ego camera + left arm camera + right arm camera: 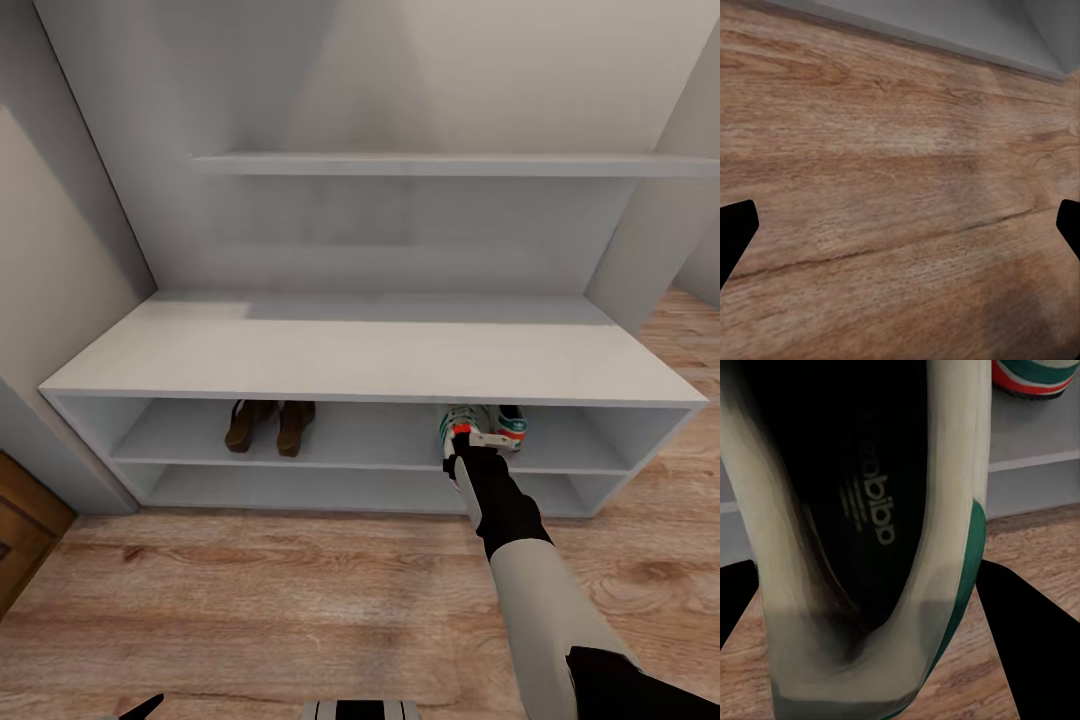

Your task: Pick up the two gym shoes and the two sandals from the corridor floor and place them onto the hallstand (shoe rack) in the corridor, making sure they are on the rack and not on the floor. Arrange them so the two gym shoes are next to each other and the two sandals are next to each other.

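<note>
Right wrist view: right gripper (881, 660) clamped on a gym shoe (862, 510) at its heel end, held at the hallstand's (380, 350) upper open shelf beside the second gym shoe (512, 424). Two sandals (270, 425) sat further left. Left gripper (900, 232) spread wide over corridor floor (870, 150).

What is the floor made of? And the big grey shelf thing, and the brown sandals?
The corridor floor looks like light brown wood planks: grain lines and seams show. The hallstand looks like smooth, matte, pale grey painted board, with no grain; the core cannot be told. The sandals look like dark brown leather with tan footbeds, though they are too small to be sure.
</note>
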Available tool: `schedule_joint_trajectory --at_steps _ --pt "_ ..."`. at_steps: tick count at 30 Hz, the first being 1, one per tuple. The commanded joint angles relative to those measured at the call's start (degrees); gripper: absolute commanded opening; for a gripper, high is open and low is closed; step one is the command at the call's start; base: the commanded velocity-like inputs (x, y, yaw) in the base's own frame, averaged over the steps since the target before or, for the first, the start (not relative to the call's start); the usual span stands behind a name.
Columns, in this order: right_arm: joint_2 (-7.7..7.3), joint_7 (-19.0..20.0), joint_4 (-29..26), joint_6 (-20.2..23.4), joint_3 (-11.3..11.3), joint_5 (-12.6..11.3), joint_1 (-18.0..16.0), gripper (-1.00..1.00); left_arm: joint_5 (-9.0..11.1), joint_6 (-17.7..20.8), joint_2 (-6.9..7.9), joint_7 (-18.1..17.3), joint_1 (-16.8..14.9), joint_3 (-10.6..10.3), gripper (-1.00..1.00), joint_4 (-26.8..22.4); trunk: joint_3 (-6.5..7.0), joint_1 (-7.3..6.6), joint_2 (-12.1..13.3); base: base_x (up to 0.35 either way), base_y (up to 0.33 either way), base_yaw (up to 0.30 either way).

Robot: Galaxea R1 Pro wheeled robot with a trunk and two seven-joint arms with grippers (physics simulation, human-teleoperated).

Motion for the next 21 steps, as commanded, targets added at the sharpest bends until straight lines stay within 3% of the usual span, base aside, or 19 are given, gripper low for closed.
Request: schedule_joint_trajectory --at_steps 1,17,21 --pt "0.07 0.28 -0.05 0.35 -0.19 0.57 -0.03 -1.0 0.05 -0.3 0.0 -0.21 -0.04 0.1 1.0 0.07 -0.05 -0.01 -0.02 0.0 0.0 0.0" --pt "0.07 0.28 -0.28 0.35 -0.36 0.5 -0.03 -1.0 0.03 -0.26 0.0 -0.21 -0.03 0.0 1.0 0.13 -0.51 0.01 -0.03 0.001 0.0 0.0" --pt "0.07 0.28 -0.29 0.35 -0.37 0.53 -0.03 -1.0 0.05 -0.23 0.0 -0.24 -0.04 0.07 1.0 0.15 -0.51 0.01 -0.03 0.178 0.0 0.0"
